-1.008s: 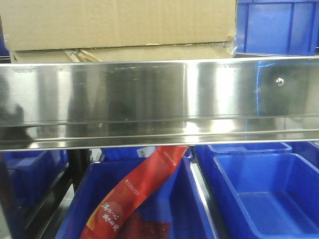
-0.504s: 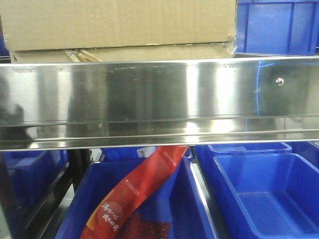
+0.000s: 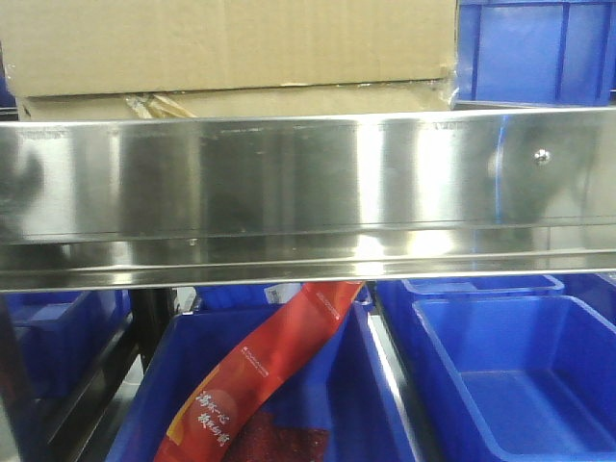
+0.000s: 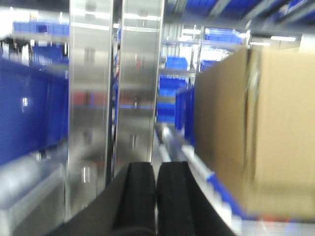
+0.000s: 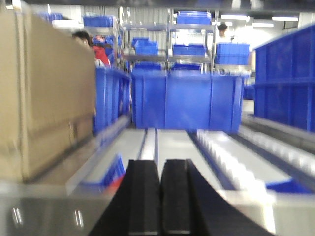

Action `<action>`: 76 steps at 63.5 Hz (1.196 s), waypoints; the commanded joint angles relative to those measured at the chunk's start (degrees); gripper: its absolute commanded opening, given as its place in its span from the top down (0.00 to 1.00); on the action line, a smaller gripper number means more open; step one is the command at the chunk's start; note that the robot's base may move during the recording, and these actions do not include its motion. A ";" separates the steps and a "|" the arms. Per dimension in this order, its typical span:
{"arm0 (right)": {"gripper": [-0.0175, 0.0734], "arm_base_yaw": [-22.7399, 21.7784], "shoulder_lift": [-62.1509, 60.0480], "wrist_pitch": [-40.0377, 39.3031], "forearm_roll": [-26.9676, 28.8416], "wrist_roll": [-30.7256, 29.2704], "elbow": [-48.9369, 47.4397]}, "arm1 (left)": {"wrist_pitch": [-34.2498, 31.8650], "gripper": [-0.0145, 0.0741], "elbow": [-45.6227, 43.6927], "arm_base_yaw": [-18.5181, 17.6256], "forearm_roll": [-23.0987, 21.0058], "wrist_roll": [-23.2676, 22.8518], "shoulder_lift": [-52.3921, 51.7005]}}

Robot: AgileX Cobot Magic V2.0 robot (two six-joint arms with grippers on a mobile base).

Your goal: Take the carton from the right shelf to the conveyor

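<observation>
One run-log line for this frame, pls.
carton: on right shelf, ungrasped | left gripper: shut, left of carton | right gripper: shut, right of carton

The carton (image 3: 231, 48) is set on the shelf (image 3: 289, 274), behind the front rail (image 3: 308, 183), with a bin (image 3: 534, 48) just beside it on the right. Below the rail, 2 more bins are placed side by side: a packet (image 3: 260, 371) is leaned in the left bin (image 3: 346, 404), next to the right bin (image 3: 520, 385).
</observation>
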 commanded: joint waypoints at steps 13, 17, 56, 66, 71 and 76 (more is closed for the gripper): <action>0.33 0.05 4.99 5.66 0.57 -0.16 -16.81 | 17.60 0.43 -25.98 -1.40 4.53 -0.06 8.62; 0.17 0.05 8.04 5.54 0.57 -0.16 -19.36 | 23.28 0.37 -32.09 -2.76 4.53 0.04 13.41; 0.18 13.89 42.60 18.47 1.61 -0.16 -49.70 | 31.82 0.27 -60.73 -29.96 -12.49 17.40 47.77; 0.18 19.28 55.68 28.81 1.61 -0.16 -65.61 | 32.24 0.27 -70.81 -29.06 -11.94 13.68 58.87; 0.18 19.66 62.23 35.55 1.61 -0.16 -74.68 | 35.02 0.27 -76.88 -27.54 -11.84 11.59 63.77; 0.18 19.66 68.58 41.59 1.61 -0.16 -83.58 | 40.30 0.27 -83.14 -25.24 -10.95 7.20 68.41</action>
